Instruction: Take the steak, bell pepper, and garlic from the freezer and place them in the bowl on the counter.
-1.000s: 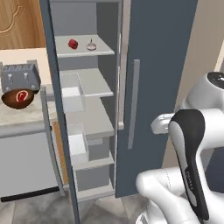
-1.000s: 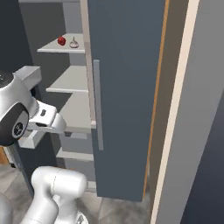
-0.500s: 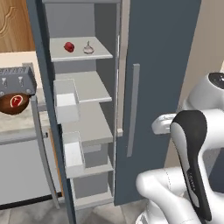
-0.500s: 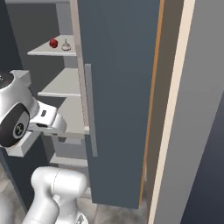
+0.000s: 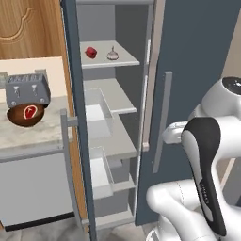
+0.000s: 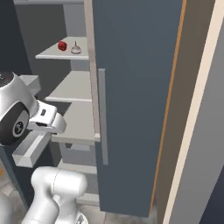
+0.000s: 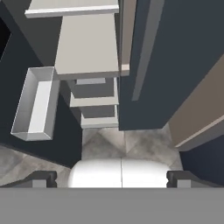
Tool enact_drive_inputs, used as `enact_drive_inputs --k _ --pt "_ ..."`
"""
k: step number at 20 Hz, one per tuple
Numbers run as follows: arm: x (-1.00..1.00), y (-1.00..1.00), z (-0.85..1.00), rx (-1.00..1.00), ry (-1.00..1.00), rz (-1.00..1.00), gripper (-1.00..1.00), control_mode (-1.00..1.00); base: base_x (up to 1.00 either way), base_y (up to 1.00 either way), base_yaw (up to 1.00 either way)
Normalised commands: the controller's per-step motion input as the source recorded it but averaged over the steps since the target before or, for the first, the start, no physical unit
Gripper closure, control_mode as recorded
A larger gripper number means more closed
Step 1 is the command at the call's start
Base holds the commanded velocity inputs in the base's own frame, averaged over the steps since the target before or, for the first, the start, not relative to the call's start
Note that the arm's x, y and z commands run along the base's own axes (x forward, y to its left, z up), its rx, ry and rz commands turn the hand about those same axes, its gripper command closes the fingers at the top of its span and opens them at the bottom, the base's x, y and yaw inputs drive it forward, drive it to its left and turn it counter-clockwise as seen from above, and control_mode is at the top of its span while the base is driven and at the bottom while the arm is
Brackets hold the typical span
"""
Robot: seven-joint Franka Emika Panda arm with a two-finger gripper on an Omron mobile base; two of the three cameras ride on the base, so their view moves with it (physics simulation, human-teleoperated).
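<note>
Nearest the cameras, the white arm folds up in front of the freezer (image 5: 197, 56), and the gripper (image 7: 112, 177) points down at the grey floor (image 7: 105, 142); its 2 dark fingertips (image 7: 41, 178) stand wide apart at the bottom corners of the hand view with nothing between them. Just beyond, the freezer's left door (image 5: 75, 117) hangs open, carrying clear bins (image 5: 99, 113) on its inner side, while the right door (image 6: 131, 87) with its long grey handle (image 6: 103, 122) is shut. Inside, white shelves (image 5: 110, 141) step upward. On the upper shelf (image 5: 117, 61) the bell pepper (image 5: 91, 52) sits to the left, and the garlic (image 5: 112, 54) stands near it on the right, apart. Farther left, on the counter (image 5: 28, 134), the bowl (image 5: 26, 115) holds the steak (image 5: 30, 111), just in front of a grey toaster (image 5: 27, 89).
</note>
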Motion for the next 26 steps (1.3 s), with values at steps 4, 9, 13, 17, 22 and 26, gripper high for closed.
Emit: enact_drive_inputs --k 4,9,13,17,22,26 --pt "0.00 0.00 0.00 0.00 0.00 0.00 -1.00 1.00 0.42 0.05 0.00" --pt "0.00 0.00 0.00 0.00 0.00 0.00 -1.00 1.00 0.51 0.08 0.00" --pt "0.00 0.00 0.00 0.00 0.00 0.00 -1.00 1.00 0.44 0.14 0.00" --pt "0.00 0.00 0.00 0.00 0.00 0.00 -1.00 1.00 0.35 0.18 0.00" --pt "0.00 0.00 0.00 0.00 0.00 0.00 -1.00 1.00 0.24 0.30 0.00" --pt "0.00 0.00 0.00 0.00 0.00 0.00 -1.00 1.00 0.33 0.33 0.00"
